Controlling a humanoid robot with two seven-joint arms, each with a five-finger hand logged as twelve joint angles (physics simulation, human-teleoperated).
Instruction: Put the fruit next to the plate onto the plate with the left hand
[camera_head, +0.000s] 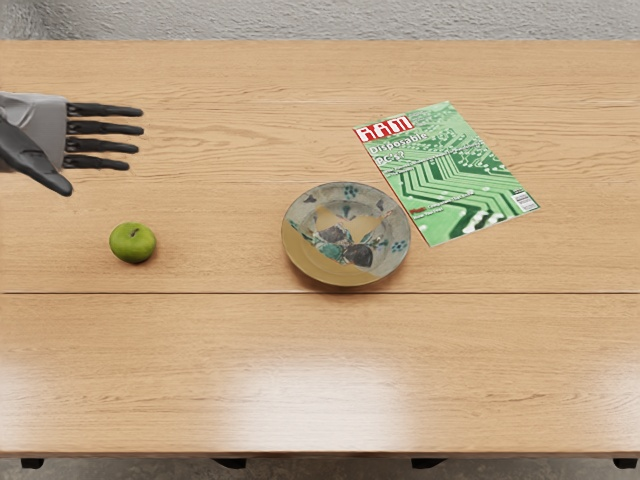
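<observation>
A small green apple (132, 242) rests on the wooden table, well to the left of the plate. The plate (346, 233) is round and glassy with a dark floral pattern, and nothing lies on it. My left hand (95, 136) comes in from the left edge, above and slightly left of the apple, apart from it. Its dark fingers are stretched out straight to the right and hold nothing.
A green magazine (446, 170) with a circuit pattern lies tilted just right of and behind the plate. The table's front edge (320, 452) runs along the bottom. Bare wood lies between apple and plate.
</observation>
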